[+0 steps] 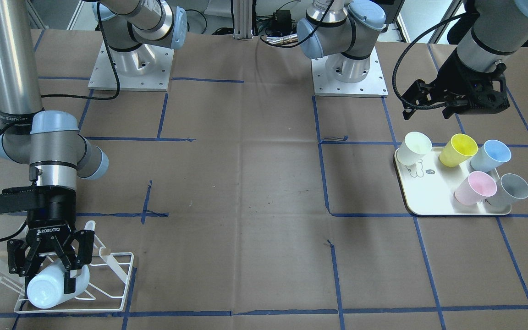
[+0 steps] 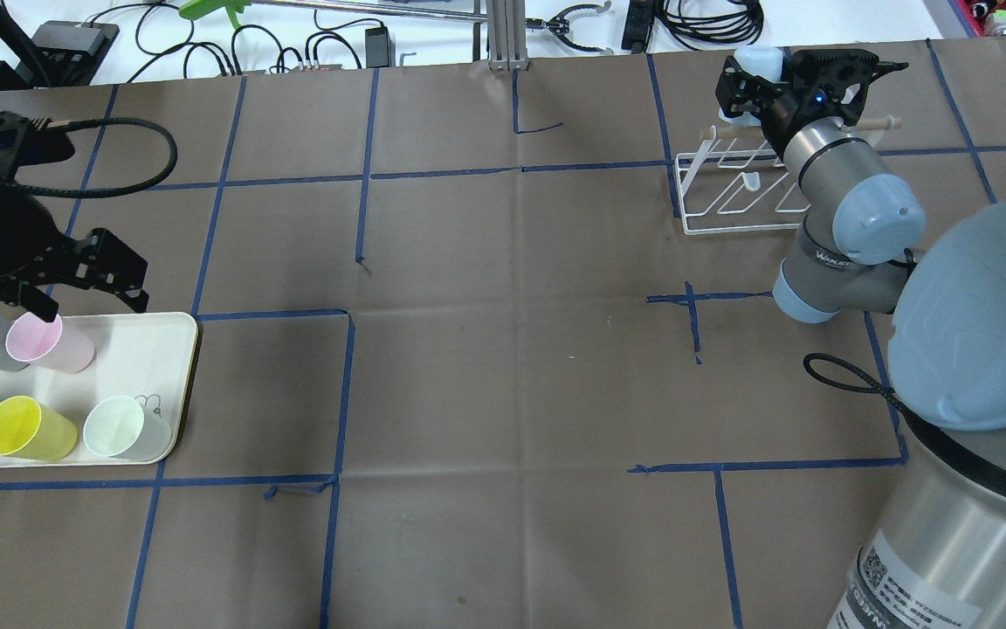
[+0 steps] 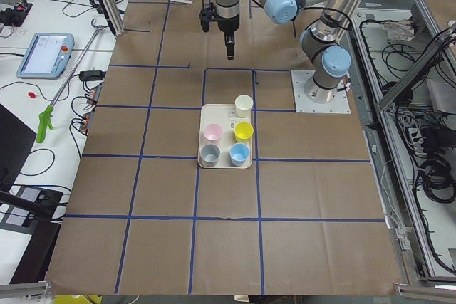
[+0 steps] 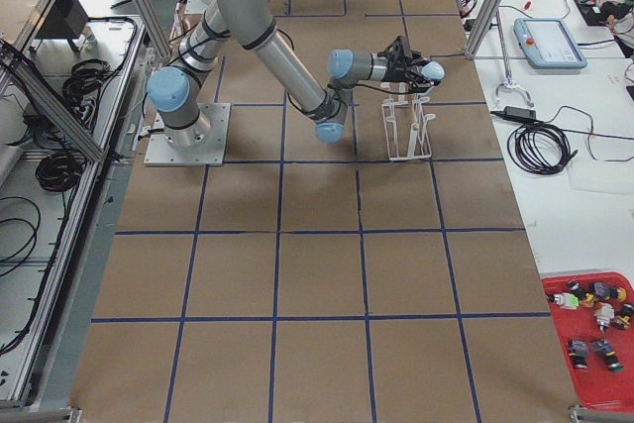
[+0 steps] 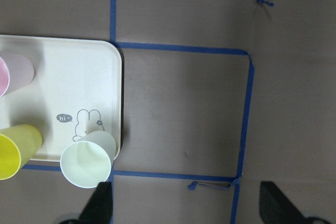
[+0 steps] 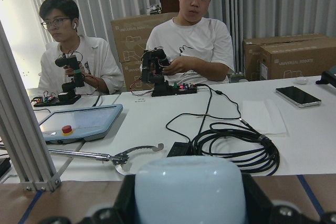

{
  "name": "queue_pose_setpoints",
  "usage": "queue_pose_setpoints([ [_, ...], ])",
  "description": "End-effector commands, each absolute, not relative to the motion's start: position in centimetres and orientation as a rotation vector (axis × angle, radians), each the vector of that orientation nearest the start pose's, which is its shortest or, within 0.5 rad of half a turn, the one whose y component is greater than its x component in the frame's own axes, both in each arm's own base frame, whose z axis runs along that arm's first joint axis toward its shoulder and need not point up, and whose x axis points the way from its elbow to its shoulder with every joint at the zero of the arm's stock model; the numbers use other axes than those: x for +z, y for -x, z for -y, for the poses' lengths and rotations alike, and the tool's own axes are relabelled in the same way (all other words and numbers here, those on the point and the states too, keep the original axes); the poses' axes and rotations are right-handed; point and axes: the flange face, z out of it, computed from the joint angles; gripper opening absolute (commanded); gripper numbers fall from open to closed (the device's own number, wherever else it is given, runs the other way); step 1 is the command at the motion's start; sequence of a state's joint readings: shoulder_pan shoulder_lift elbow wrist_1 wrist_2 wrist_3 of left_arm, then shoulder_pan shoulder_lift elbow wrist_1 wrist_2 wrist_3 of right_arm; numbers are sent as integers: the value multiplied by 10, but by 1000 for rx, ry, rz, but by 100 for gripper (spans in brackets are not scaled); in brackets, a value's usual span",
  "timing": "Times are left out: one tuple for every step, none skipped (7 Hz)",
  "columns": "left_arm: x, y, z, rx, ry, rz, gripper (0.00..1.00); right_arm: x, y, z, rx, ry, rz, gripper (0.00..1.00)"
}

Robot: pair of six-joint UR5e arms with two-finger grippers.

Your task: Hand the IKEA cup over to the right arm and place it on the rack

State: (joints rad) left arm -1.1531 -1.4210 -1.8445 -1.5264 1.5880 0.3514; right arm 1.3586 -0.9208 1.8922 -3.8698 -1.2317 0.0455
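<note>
My right gripper (image 1: 46, 270) is shut on a pale blue-white IKEA cup (image 1: 55, 285). It holds the cup tilted, bottom up, over the white wire rack (image 1: 115, 268). Whether the cup touches a prong I cannot tell. The cup fills the bottom of the right wrist view (image 6: 189, 190) between the two pads. In the overhead view the cup (image 2: 753, 61) is at the rack's (image 2: 730, 196) far end. My left gripper (image 1: 452, 104) is open and empty. It hovers beside the cream bunny tray (image 1: 429, 201); its fingertips (image 5: 100, 203) show wide apart.
The tray holds several upright cups: pale white (image 1: 417, 146), yellow (image 1: 459, 150), blue (image 1: 491, 156), pink (image 1: 475, 188) and grey (image 1: 514, 190). Blue tape lines cross the brown table. Two operators sit behind a white bench past the table's far edge (image 6: 194, 35).
</note>
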Motion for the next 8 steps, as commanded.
queue_pose_setpoints([
  [404, -95, 406, 162, 106, -3176, 97, 254, -37, 618, -1851, 13, -2333, 22],
  [396, -96, 402, 162, 101, -3177, 97, 254, -37, 622, -1855, 14, -2331, 22],
  [391, -96, 402, 167, 99, -3181, 97, 250, -36, 626, -1855, 14, -2331, 22],
  [385, -97, 405, 171, 95, -3189, 97, 248, -35, 628, -1855, 14, -2331, 22],
  [369, -99, 407, 162, 39, -3188, 97, 248, -35, 628, -1855, 14, -2331, 22],
  [347, -97, 403, 130, 26, -3179, 97, 246, -36, 629, -1852, 15, -2332, 22],
  [323, -93, 398, 103, 24, -3173, 97, 245, -37, 631, -1855, 18, -2329, 22],
  [301, -89, 391, 92, 26, -3169, 97, 246, -42, 633, -1857, 28, -2322, 22],
])
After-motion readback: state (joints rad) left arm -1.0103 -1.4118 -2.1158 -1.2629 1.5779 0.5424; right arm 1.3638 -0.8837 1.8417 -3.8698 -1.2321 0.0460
